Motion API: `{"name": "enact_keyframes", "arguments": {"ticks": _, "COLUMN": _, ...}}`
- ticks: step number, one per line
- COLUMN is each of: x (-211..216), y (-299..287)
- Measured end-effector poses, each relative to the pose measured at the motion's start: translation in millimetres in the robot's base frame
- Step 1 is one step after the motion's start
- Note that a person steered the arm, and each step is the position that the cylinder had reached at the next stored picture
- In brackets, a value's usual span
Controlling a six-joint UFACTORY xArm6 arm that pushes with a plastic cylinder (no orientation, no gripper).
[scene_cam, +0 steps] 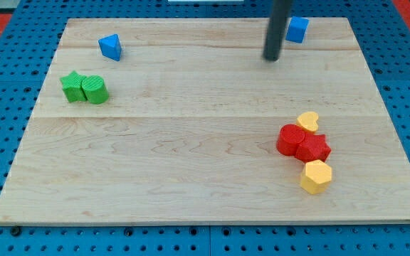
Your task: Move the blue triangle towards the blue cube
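Note:
The blue triangle (110, 47) lies near the board's top left. The blue cube (297, 29) sits near the top edge, right of centre. My tip (272, 57) comes down from the view's top and is moving just above the board just left of and below the blue cube, a small gap away. The tip is far to the right of the blue triangle.
A green star (72, 86) and a green cylinder (95, 89) touch at the left. At the lower right, a yellow heart (308, 121), a red cylinder (290, 139), a red star (314, 148) and a yellow hexagon (316, 176) cluster together. The wooden board (191, 156) lies on blue pegboard.

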State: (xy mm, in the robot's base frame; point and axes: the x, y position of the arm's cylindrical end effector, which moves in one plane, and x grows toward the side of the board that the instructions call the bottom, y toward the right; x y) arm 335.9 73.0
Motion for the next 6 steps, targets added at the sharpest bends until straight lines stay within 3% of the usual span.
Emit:
{"name": "enact_keyframes", "arguments": {"ticks": 2, "x": -4.9, "y": -191.5}}
{"name": "enact_keyframes", "arguments": {"ticks": 3, "x": -36.0, "y": -265.8}}
{"name": "enact_keyframes", "arguments": {"ticks": 4, "x": -55.0, "y": -290.6}}
{"name": "enact_keyframes", "arguments": {"ticks": 5, "x": -68.7, "y": -252.1}}
{"name": "enact_keyframes", "arguments": {"ticks": 6, "x": -68.8, "y": -160.2}}
